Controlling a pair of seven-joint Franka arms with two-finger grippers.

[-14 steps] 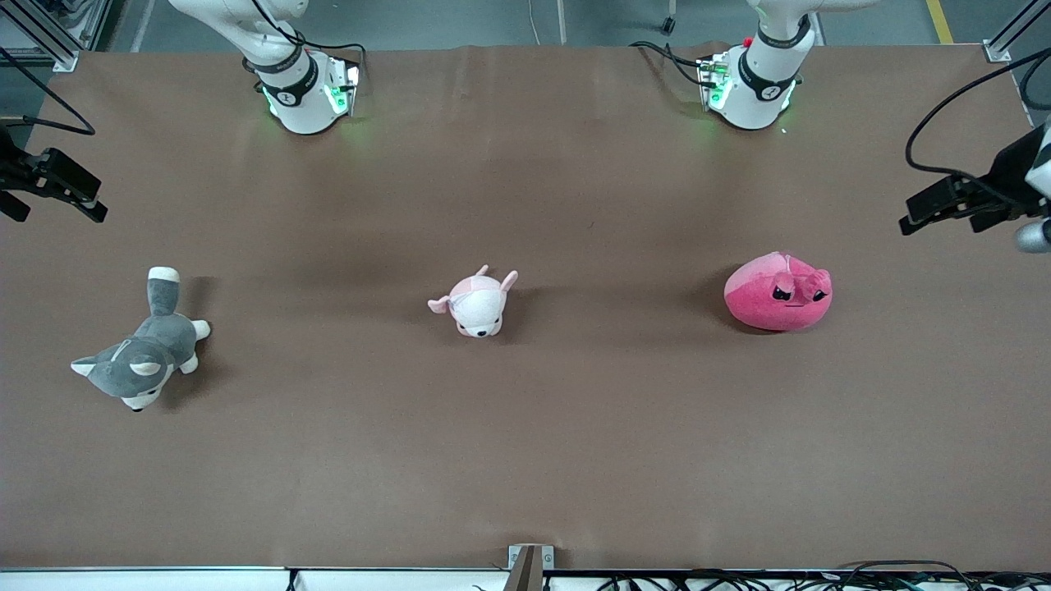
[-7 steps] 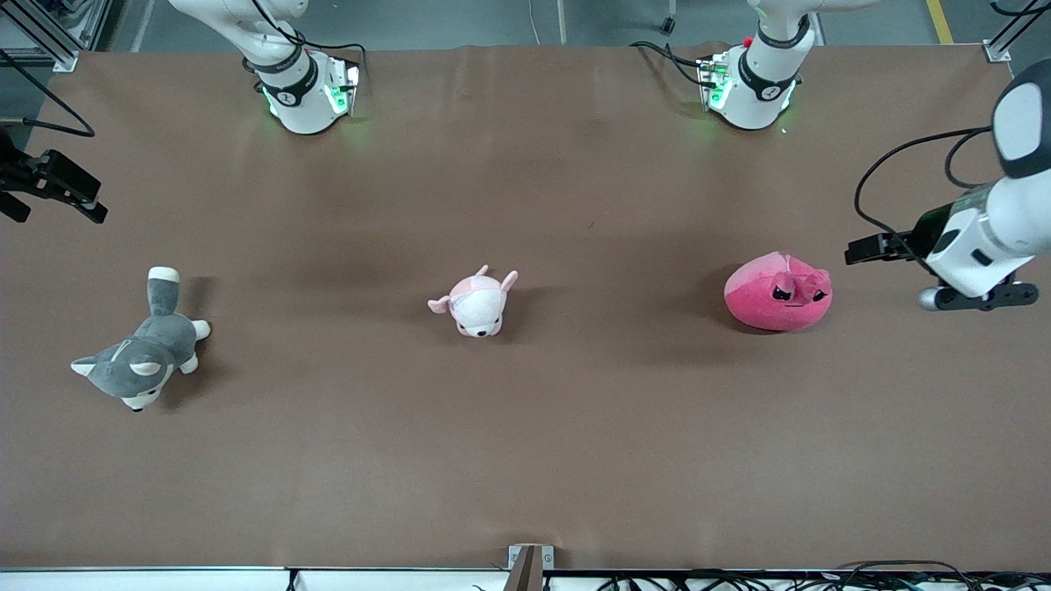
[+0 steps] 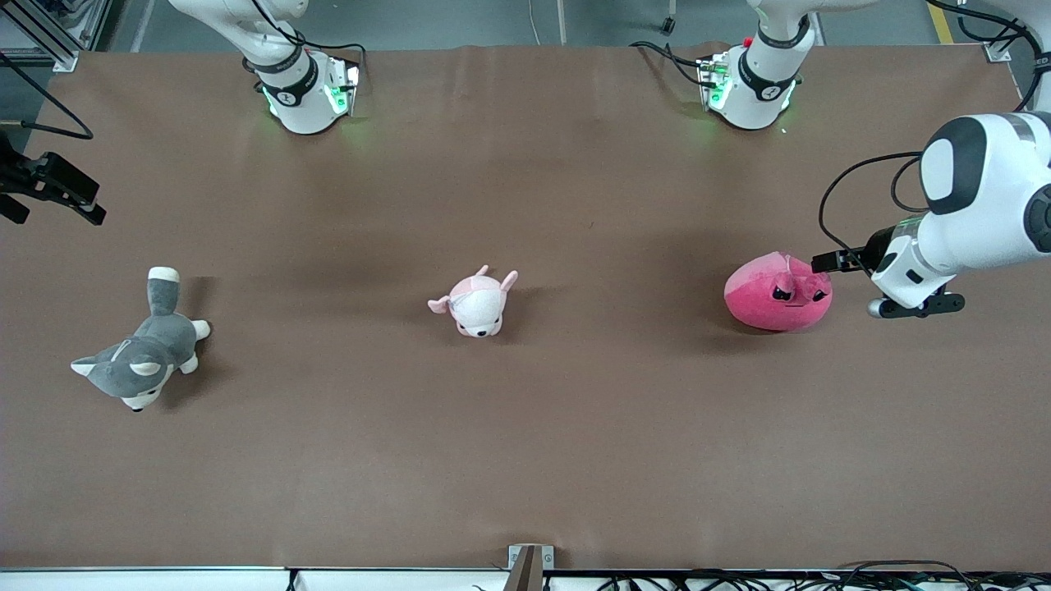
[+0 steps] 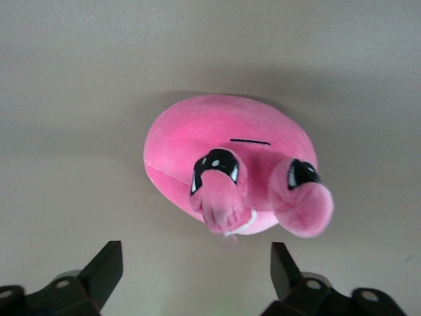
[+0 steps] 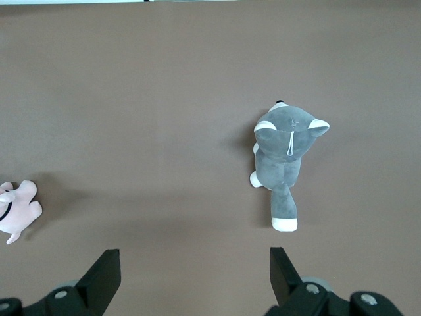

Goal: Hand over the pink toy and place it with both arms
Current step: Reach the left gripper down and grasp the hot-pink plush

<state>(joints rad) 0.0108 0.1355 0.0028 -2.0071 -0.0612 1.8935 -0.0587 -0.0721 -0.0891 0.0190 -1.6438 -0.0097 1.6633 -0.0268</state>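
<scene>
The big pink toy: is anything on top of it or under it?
Nothing rests on the pink toy; it sits on the brown table. The left gripper is open beside it, not touching. The patch of table beneath it is covered. The right gripper waits open above the husky's end.

1. Front cam: high, across table (image 3: 525, 460), faces arm bases, sees whole top.
2. Left wrist cam: close, looks down on pink toy (image 4: 227, 161), also in front view (image 3: 777, 292).
3. Right wrist cam: higher up, looks down on husky plush (image 5: 284, 158) and small plush (image 5: 16, 210); front view shares both.
</scene>
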